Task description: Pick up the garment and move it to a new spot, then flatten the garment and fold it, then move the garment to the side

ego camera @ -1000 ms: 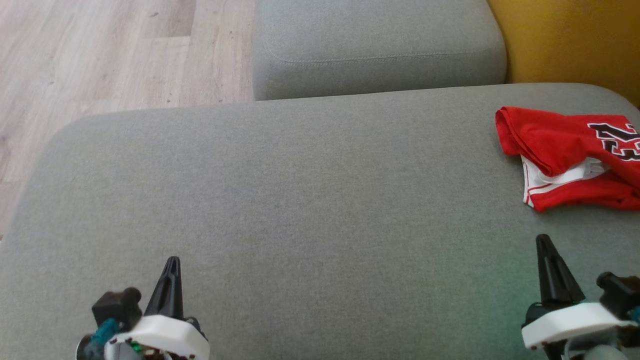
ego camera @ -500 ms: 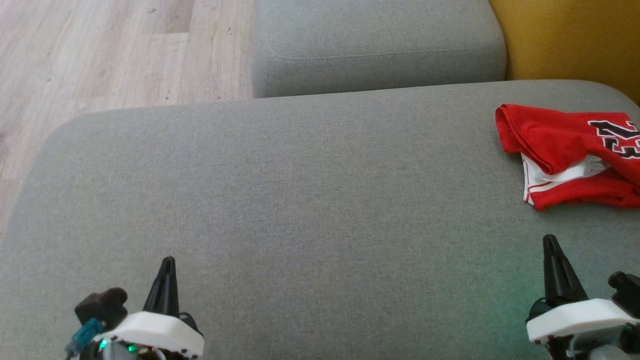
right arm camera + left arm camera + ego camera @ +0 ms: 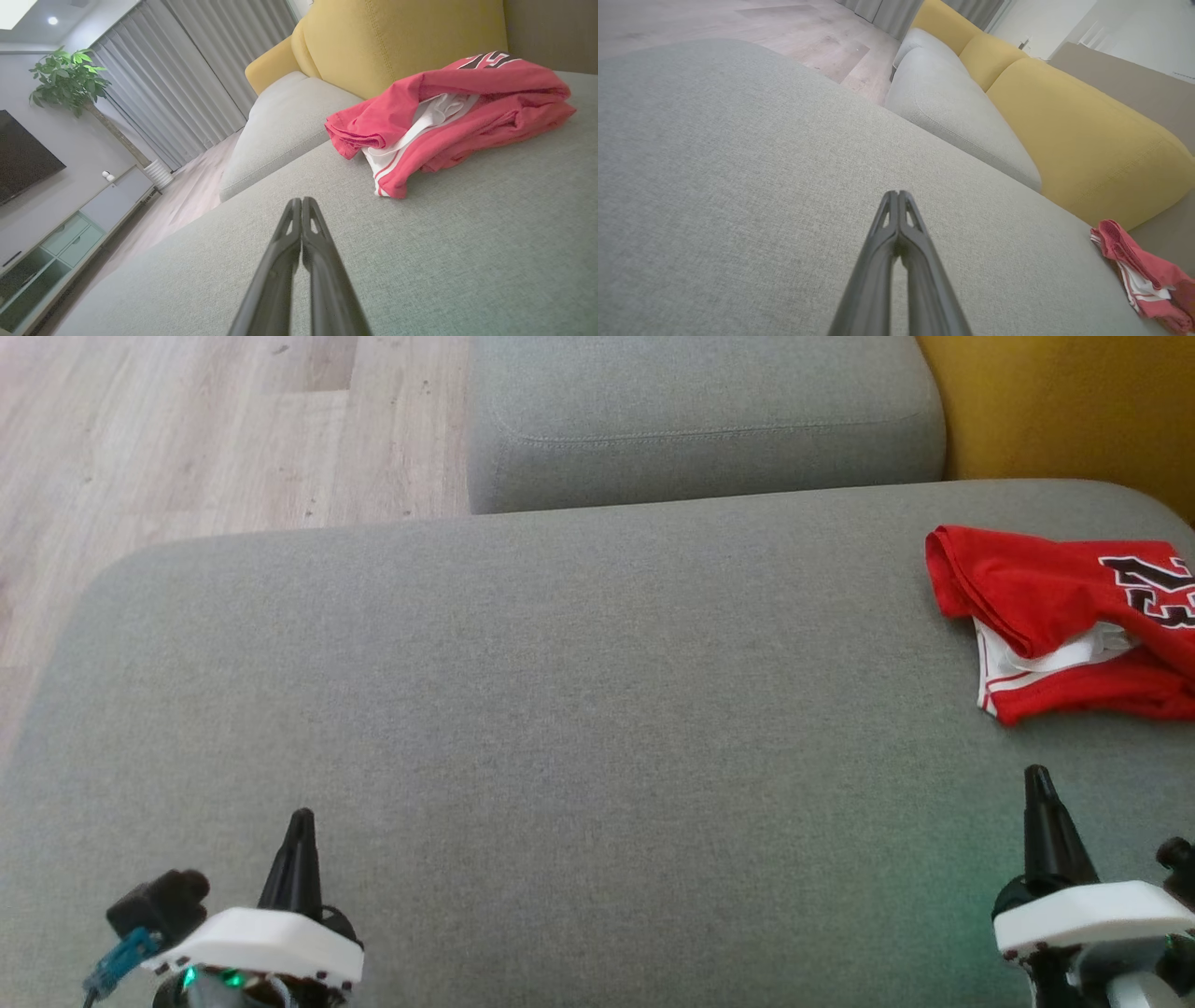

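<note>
The garment (image 3: 1055, 616) is a red jersey with white trim and black lettering, lying folded at the far right of the grey sofa cushion (image 3: 560, 709). It also appears in the right wrist view as the garment (image 3: 448, 116) and at the lower right of the left wrist view as the garment (image 3: 1143, 275). My right gripper (image 3: 1036, 779) is shut and empty, a short way in front of the garment. My left gripper (image 3: 301, 819) is shut and empty at the lower left, far from it. Both pairs of fingers meet at the tips: right gripper (image 3: 298, 201), left gripper (image 3: 897, 193).
A second grey cushion (image 3: 700, 420) lies beyond the main one. A yellow backrest (image 3: 1064, 411) rises at the upper right, behind the garment. Wooden floor (image 3: 187, 439) lies past the cushion's left edge. A TV cabinet (image 3: 60, 233), curtains and a plant (image 3: 70, 74) stand across the room.
Both grippers have barely moved, staying shut. The head view has shifted a little. The garment has not moved on the cushion.
</note>
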Motion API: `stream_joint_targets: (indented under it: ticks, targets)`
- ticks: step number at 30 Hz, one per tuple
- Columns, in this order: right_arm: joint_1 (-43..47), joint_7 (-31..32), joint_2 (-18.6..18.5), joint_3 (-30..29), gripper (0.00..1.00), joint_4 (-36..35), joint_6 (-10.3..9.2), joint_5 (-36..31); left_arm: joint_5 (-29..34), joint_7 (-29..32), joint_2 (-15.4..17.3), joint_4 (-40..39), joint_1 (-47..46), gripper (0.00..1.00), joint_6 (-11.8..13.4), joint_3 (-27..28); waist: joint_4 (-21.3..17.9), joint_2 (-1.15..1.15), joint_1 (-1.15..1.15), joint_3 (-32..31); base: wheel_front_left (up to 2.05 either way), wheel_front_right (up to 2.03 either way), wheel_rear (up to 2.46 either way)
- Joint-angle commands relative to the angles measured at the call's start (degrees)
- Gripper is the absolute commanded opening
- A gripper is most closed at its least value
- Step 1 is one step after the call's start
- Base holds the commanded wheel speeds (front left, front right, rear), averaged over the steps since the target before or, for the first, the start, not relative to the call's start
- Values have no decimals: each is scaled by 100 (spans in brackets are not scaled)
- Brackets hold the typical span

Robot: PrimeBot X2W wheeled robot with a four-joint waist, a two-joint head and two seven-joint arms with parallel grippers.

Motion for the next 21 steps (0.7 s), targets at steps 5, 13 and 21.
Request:
stream_joint_targets:
  ticks: [5,13,21]
  targets:
    - [-349,103,4,-76,0,-220,16,376,-401,96,26,-239,-380,0,-47,172,-4,0,0,16,0,0,0]
    - [-390,236,67,-142,0,-236,19,846,-929,231,28,-255,-421,0,-85,245,-11,0,0,42,0,0,0]
    - [-431,369,130,-208,0,-251,21,1316,-1457,366,29,-271,-462,0,-123,318,-18,0,0,69,0,0,0]
